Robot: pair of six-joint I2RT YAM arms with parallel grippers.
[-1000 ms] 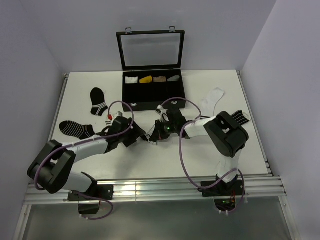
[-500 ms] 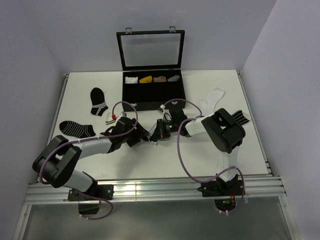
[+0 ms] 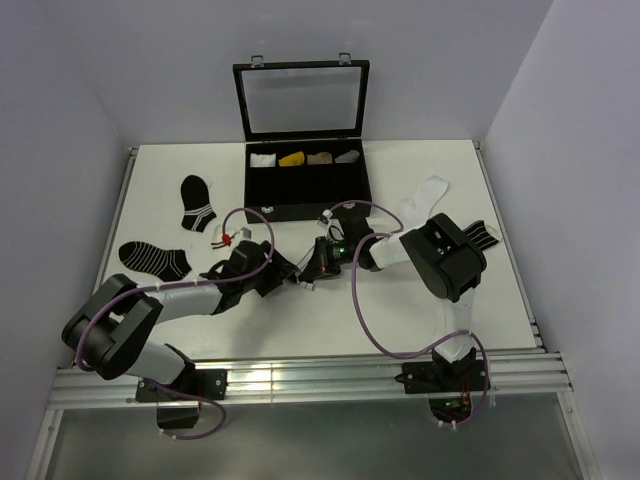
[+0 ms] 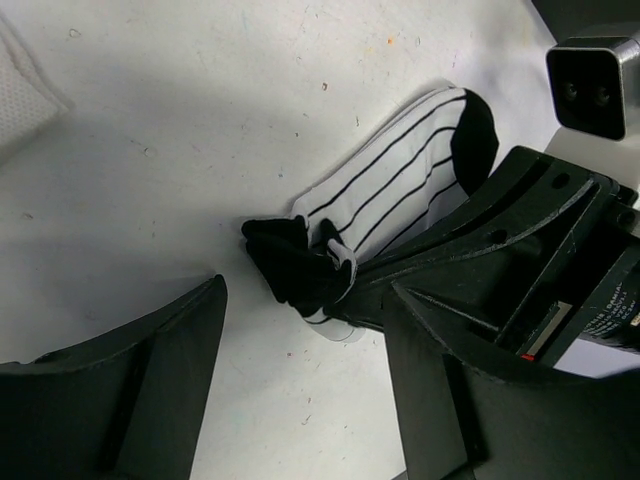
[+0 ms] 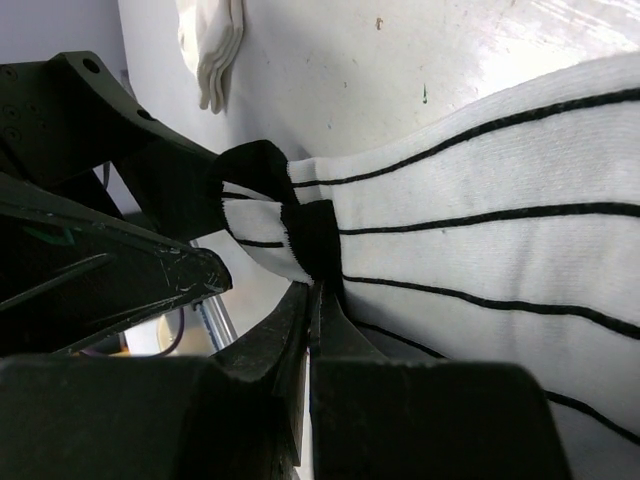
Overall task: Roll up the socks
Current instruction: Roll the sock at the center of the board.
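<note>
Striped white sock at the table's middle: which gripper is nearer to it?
Right. The right gripper is shut on the striped sock, pinching it beside its bunched black end. The left gripper stands open just short of that end, with no contact visible.

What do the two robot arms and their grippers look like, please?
Both the left arm and the right arm have pale grey-white links between bulky black joints. A purple cable loops along each. The left gripper and the right gripper are black, with flat, angular fingers. A small green light glows near the right wrist.
</note>
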